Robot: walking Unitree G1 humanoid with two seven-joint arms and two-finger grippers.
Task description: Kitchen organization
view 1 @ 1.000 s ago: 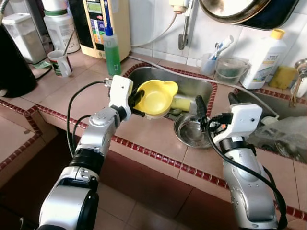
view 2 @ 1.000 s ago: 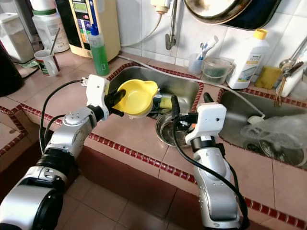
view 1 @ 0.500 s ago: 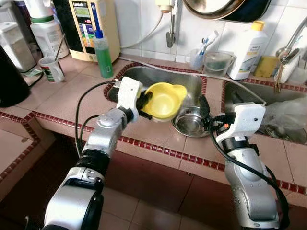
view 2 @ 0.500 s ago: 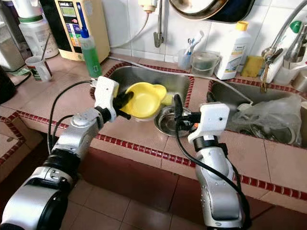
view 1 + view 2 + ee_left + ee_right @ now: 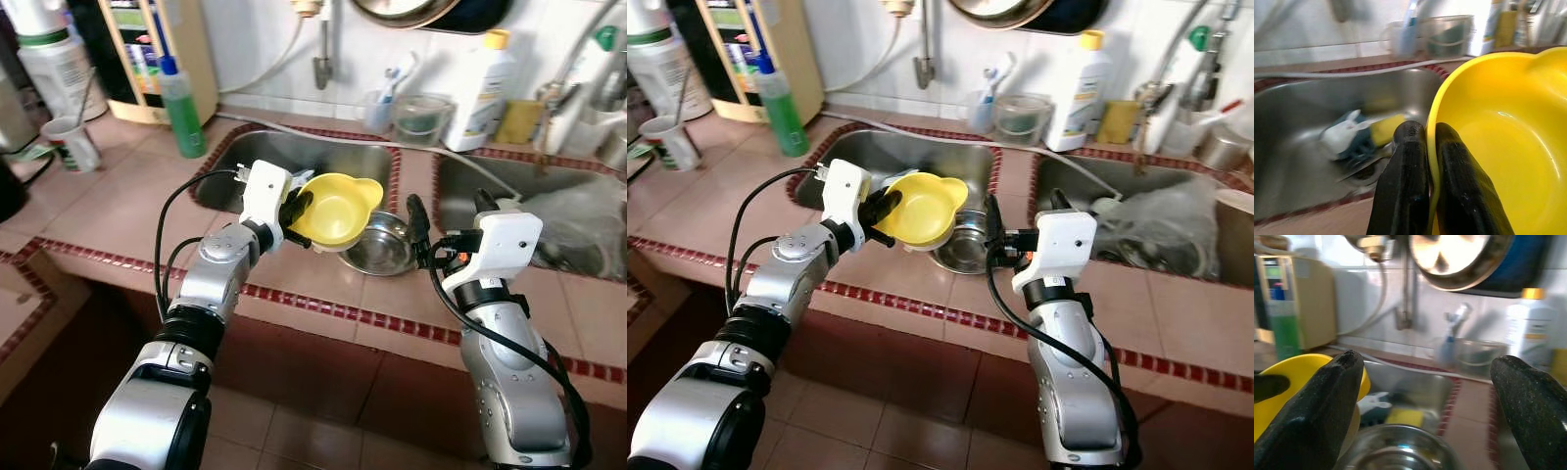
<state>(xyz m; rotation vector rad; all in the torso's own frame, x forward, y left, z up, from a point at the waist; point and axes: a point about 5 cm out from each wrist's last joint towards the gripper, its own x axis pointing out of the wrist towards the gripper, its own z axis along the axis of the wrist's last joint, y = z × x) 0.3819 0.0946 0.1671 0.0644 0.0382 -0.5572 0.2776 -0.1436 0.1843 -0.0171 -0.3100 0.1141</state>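
Left wrist view gives you the clearest read: your left gripper (image 5: 1427, 147) has its two black fingers pinched on the rim of the yellow bowl (image 5: 1493, 142), one finger inside the wall, one outside. From the head camera, that bowl is held in the air, tilted, over the near edge of the sink (image 5: 294, 162), and it hides part of the steel bowl (image 5: 382, 250) sitting just behind it at the counter edge. Your right gripper (image 5: 1427, 396) hovers by that steel bowl with its fingers spread wide, nothing between them. Down in the basin there's a blurred clump, something white, dark and yellow (image 5: 1359, 134); you can't tell what it is. A green bottle (image 5: 178, 103) stands on the counter, well apart.
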